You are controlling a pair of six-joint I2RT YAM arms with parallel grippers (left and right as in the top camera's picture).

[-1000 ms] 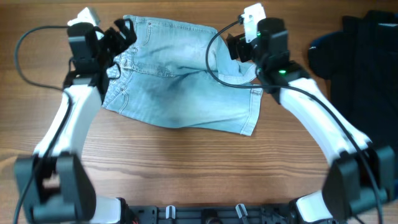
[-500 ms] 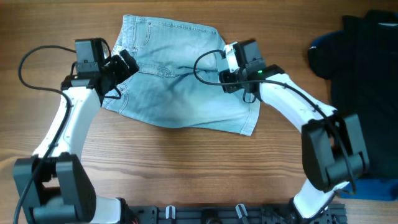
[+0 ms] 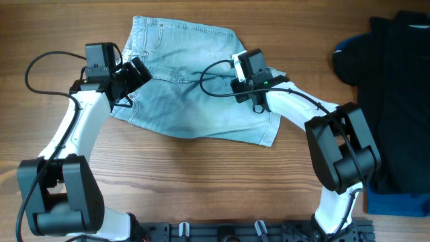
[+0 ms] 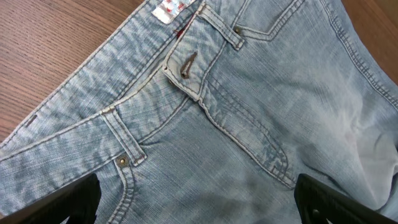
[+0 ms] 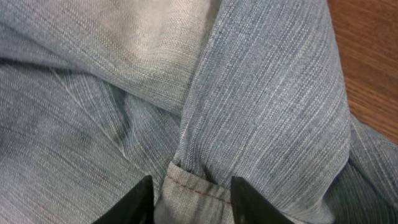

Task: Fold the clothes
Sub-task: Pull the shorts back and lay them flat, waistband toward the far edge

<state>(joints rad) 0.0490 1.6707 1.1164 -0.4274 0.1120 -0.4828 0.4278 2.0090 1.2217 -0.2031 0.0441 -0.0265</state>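
The clothes, light blue denim shorts [image 3: 188, 101], lie spread flat on the wooden table, waistband to the left. My left gripper [image 3: 138, 70] hovers open over the waistband and fly, its two dark fingers [image 4: 68, 202] wide apart above the denim [image 4: 205, 124]. My right gripper [image 3: 240, 79] is down on the far leg, where the cloth is rucked up. In the right wrist view its jaws [image 5: 191, 205] have narrowed round a raised hem fold [image 5: 193, 193], a finger close on each side, and the cloth shows no squeeze.
Dark garments [image 3: 396, 81] with blue trim [image 3: 342, 46] are heaped at the right edge of the table, over something blue [image 3: 396, 202] at the lower right. Bare wood [image 3: 201, 181] runs along the front, ahead of the arms' bases.
My right arm swung left and down onto the shorts' far leg, and its jaws drew in round the hem fold. My left gripper shifted a little down over the waistband, still open.
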